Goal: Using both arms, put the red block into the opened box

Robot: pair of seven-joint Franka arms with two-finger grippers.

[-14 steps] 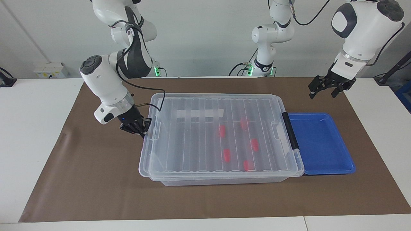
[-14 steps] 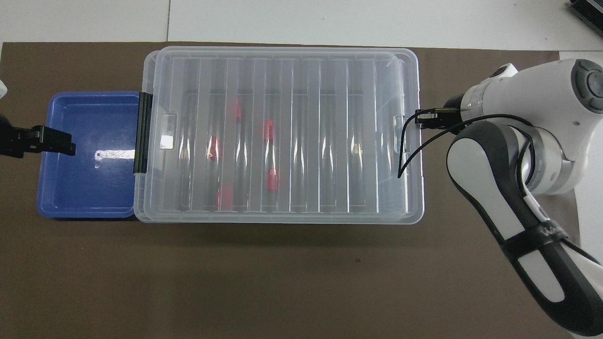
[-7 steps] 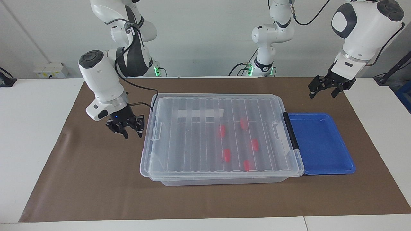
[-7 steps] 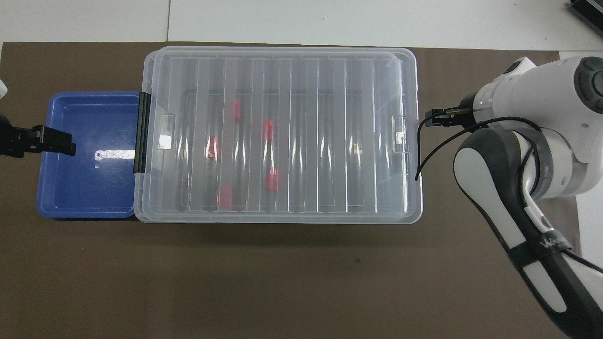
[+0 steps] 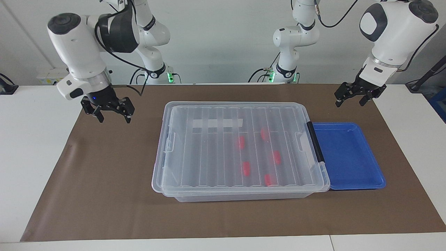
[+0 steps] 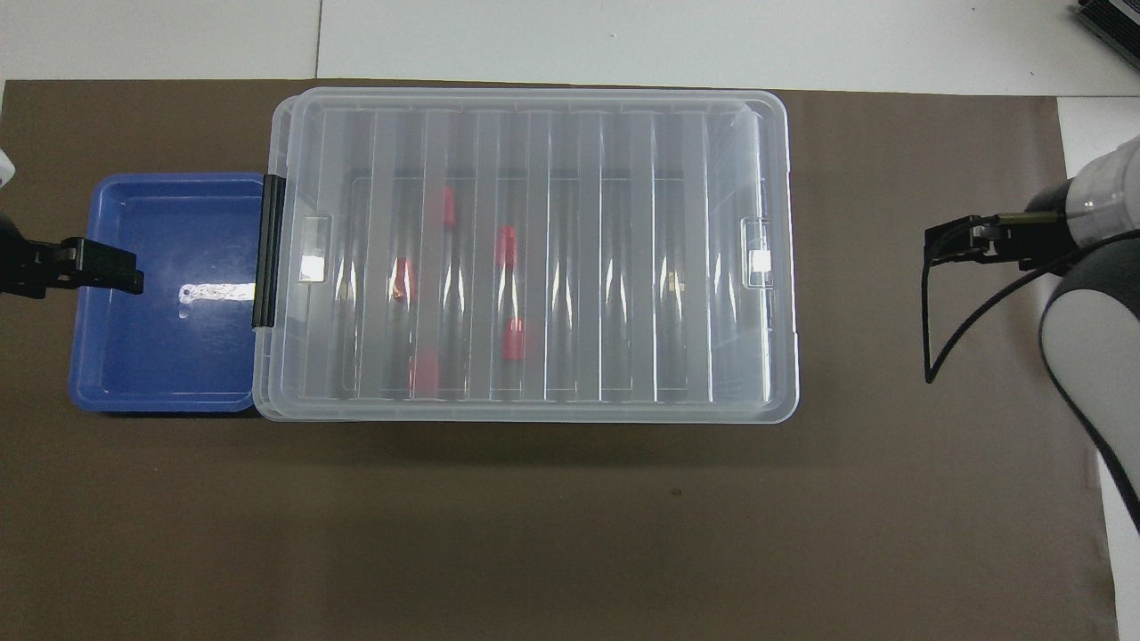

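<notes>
The right gripper (image 5: 111, 112) has lifted clear of the ribbed, see-through plastic box (image 5: 240, 148), fingers spread; the left gripper (image 5: 359, 94) waits at two o'clock, fingers apart, empty.

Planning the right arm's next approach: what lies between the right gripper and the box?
Only bare brown mat separates the right gripper, open and raised, from the box. The facing view shows it.

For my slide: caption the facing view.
Five red blocks inside the lidded box; both hands raised, empty: right hand, left hand.

Red blocks (image 5: 246, 168) blurred under ribbed lid (image 5: 216, 153)
</notes>
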